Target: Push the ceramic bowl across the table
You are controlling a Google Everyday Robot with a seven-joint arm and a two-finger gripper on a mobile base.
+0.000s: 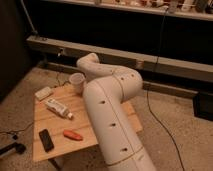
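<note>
We see the white arm (112,115) filling the middle of the view, rising from 6 o'clock and bending over the table (47,131) toward 11 o'clock. Our gripper is out of sight, somewhere past the arm's far bend near the table's far edge, so we cannot tell how the jaws stand. The ceramic bowl does not show anywhere either; we judge it sits behind the arm, on the part of the table hidden at 3 o'clock of the visible planks, but we cannot confirm that.

What we can see on the wood: a pale cup (77,81) at the far edge, touching or just in front of the arm's bend; a small white block (44,93) at the 10 o'clock corner; a white tube (58,107) lying diagonally near the middle; an orange carrot-like piece (73,135) and a dark phone (46,140) toward the near edge.

The risks lie mostly in that blindness. If we push without seeing the bowl, it may slide off an edge. The arm's sweep may also knock the cup, which stands so close to it, or drag the tube along.
</note>
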